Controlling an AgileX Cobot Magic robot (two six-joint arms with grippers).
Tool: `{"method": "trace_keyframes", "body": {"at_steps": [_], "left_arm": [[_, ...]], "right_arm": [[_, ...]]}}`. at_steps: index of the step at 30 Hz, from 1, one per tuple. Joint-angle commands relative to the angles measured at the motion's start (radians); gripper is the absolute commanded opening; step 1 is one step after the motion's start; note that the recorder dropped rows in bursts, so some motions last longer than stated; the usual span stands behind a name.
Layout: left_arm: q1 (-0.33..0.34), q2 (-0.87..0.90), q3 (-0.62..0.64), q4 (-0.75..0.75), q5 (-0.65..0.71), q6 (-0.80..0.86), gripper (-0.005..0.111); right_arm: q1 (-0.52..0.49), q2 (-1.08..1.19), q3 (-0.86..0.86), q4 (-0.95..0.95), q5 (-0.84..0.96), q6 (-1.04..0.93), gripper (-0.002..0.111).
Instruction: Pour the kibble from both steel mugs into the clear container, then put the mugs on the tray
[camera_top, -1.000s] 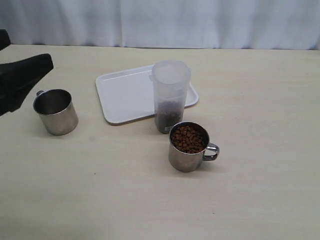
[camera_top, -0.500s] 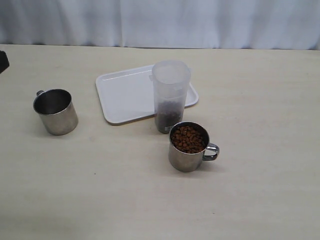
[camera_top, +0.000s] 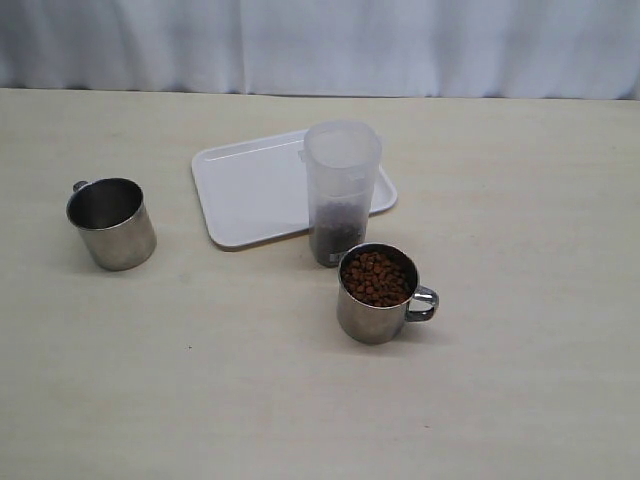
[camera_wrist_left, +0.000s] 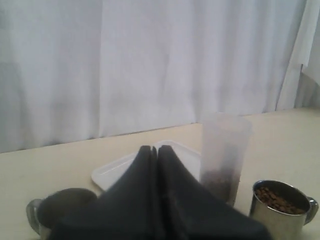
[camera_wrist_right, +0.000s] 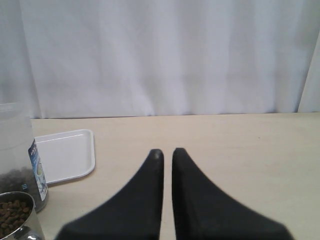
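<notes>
The pale surface (camera_top: 520, 380) is seen whole in the exterior view, and no arm is seen over it. The white tray (camera_top: 255, 190) lies toward the back, bare of mugs. The clear container (camera_top: 342, 185) stands upright at the tray's near edge; whether its base touches the rim cannot be told. A layer of pellets is seen in its lower part.

The full steel mug (camera_top: 375, 305) stands upright just in front of the container, a little to the right, close but apart from it. Its handle (camera_top: 424, 303) is turned toward the right side of the scene. The empty steel mug (camera_top: 111, 225) stands well apart on the left. The kibble (camera_top: 377, 277) is heaped nearly to the full mug's rim.

The left gripper (camera_wrist_left: 154, 150) is closed, its jaws pressed together on nothing. The right gripper (camera_wrist_right: 167, 152) is drawn to a narrow slit and also holds nothing.

The coming move is judged to turn on the full mug. It lies on the right arm's side, with the handle toward that arm, so the right gripper is judged the nearer. In the right wrist view only part of the mug is seen, off the line of the jaws, so a turn toward it and an opening would be called for.
</notes>
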Motion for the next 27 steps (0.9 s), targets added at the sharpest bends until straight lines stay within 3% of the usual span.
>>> {"method": "trace_keyframes", "body": {"at_steps": [1,4,15,25,27], "left_arm": [[0.0,-0.146,0.044,-0.022,0.074,-0.018,0.0],[0.0,-0.203,0.044,0.047,0.118,-0.048,0.0],[0.0,-0.208,0.044,0.082,0.293,-0.047,0.0],[0.0,-0.208,0.044,0.133,0.22,-0.041,0.0],[0.0,-0.208,0.044,0.08,0.223,-0.041,0.0]], "right_arm": [[0.003,-0.004,0.005,-0.005,-0.002,-0.005,0.005],[0.003,-0.004,0.005,-0.005,-0.002,-0.005,0.005],[0.003,-0.004,0.005,-0.005,-0.002,-0.005,0.005],[0.003,-0.004,0.005,-0.005,-0.002,-0.005,0.005],[0.003,-0.004,0.005,-0.005,-0.002,-0.005,0.005]]}}
